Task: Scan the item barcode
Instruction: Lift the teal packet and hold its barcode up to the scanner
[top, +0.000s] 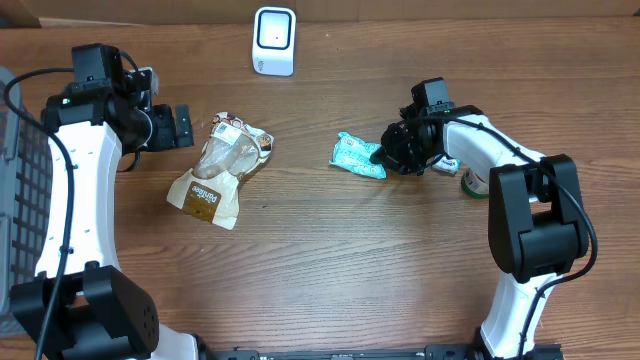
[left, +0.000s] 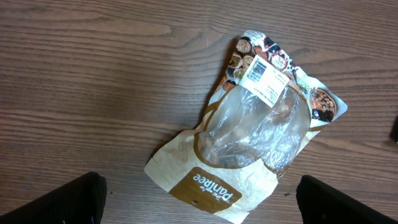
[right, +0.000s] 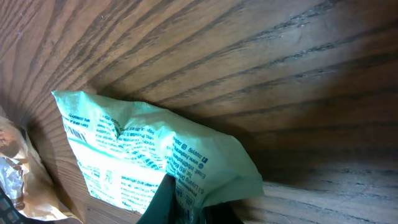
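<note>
The wooden table (top: 330, 260) carries everything, and across it the biggest loose thing is the brown bag (top: 218, 170) with its clear window, lying flat below my left pincer (top: 183, 127). That one hangs spread wide above the bag and touches nothing. Next in size is the white scanner (top: 274, 40), standing at the far edge of the table, well apart from both of my arms.

Smaller again is the green packet (top: 356, 155), lying on the wood to the right of the bag and nearer the middle. My right pincer (top: 388, 153) is pressed together on its right-hand edge; from the right wrist view the crumpled film of the packet runs straight into my dark finger (right: 173, 202), so I judge I have it pinched (a thin bite, at the rim only).

So the step in hand, as I read it, is the pick-up: the grip is made and the packet is not yet off the table. Next I must lift it, carry it up towards the scanner, and turn it so its code faces the scanner's window. The packet shows print, but I cannot tell for certain where its barcode sits, and the soft film may fold over it
</note>
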